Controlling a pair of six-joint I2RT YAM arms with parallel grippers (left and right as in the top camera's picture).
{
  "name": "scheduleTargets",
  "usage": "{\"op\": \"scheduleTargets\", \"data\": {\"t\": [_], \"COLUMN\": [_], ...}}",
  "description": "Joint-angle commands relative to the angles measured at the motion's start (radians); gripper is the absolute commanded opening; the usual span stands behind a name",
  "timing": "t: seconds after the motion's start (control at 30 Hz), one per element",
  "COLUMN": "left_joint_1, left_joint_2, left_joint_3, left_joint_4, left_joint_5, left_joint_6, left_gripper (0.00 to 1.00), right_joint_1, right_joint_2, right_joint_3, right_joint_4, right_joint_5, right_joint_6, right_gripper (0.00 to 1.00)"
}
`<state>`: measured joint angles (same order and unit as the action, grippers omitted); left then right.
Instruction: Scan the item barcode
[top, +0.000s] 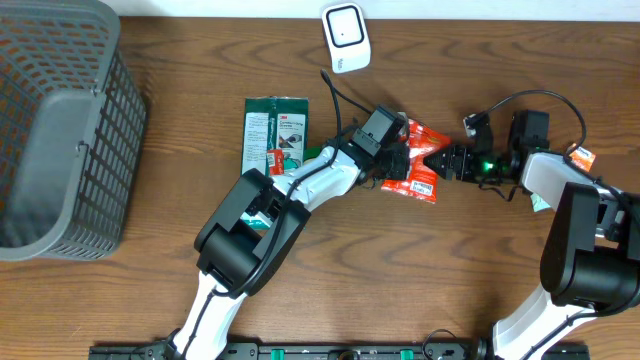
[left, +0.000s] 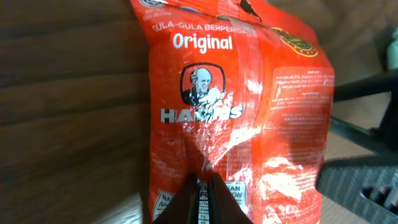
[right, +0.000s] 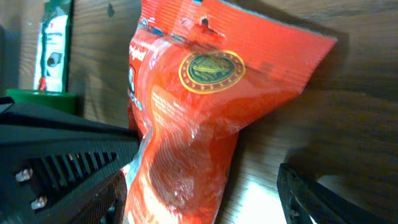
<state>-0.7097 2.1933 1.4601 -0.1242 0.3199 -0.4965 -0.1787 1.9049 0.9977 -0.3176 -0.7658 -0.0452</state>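
With 12 o'clock taken as the far edge of the table (top: 420, 285) in the overhead view, both arms reach up from the near edge and meet just right of centre; the left gripper (left: 203, 188) is pinched closed on the red candy bag (top: 419, 182), its two dark fingertips (left: 219, 200) pressed together on a white printed panel at the bag's near edge; that print is too fine to read, so I cannot tell whether it is the barcode.

The bag lies on the wood between the two grippers, its long axis running roughly 12 to 6 o'clock; in the left wrist view its face shows the word "Original" and a portrait logo; in the right wrist view it shows a gold round seal and a punched hanging hole at its top edge.

The right gripper (top: 447, 160) comes in from 3 o'clock; its jaws stand apart, one finger close against the bag's side, the other clear of it with bare wood between; it holds nothing.

At 9 o'clock from the bag, just beyond the left arm, a green packet (top: 276, 130) lies flat; at 11 o'clock, near the far edge, stands a white scanner (top: 346, 37); far off at 9 o'clock a grey mesh basket (top: 122, 150) fills the table's corner.
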Motion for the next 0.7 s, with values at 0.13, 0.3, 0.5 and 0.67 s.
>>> {"op": "scheduleTargets", "data": {"t": [0.13,0.3,0.5,0.67], "left_joint_1": [0.009,0.009,0.025,0.039], "left_joint_2": [0.042,0.039,-0.063,-0.144], "left_joint_3": [-0.037,-0.037,-0.024,-0.024], "left_joint_4": [-0.081,-0.084,-0.076,-0.073], "left_joint_5": [-0.157,-0.148,-0.148,-0.149], "left_joint_6": [0.032,0.032,0.063,0.062], "left_gripper": [0.09,0.09,0.09,0.1], "right_joint_1": [-0.006,-0.005,-0.005,-0.005], "right_joint_2": [0.013,0.013,0.013,0.013], "right_joint_3": [-0.058,-0.072,-0.073,-0.073], "right_joint_4": [0.08,0.108,0.117,0.117], "right_joint_5": [-0.082,-0.082,-0.082,-0.081], "right_joint_6": [0.007,0.007,0.007,0.007], "right_gripper": [0.72,0.72,0.71,0.71]}}
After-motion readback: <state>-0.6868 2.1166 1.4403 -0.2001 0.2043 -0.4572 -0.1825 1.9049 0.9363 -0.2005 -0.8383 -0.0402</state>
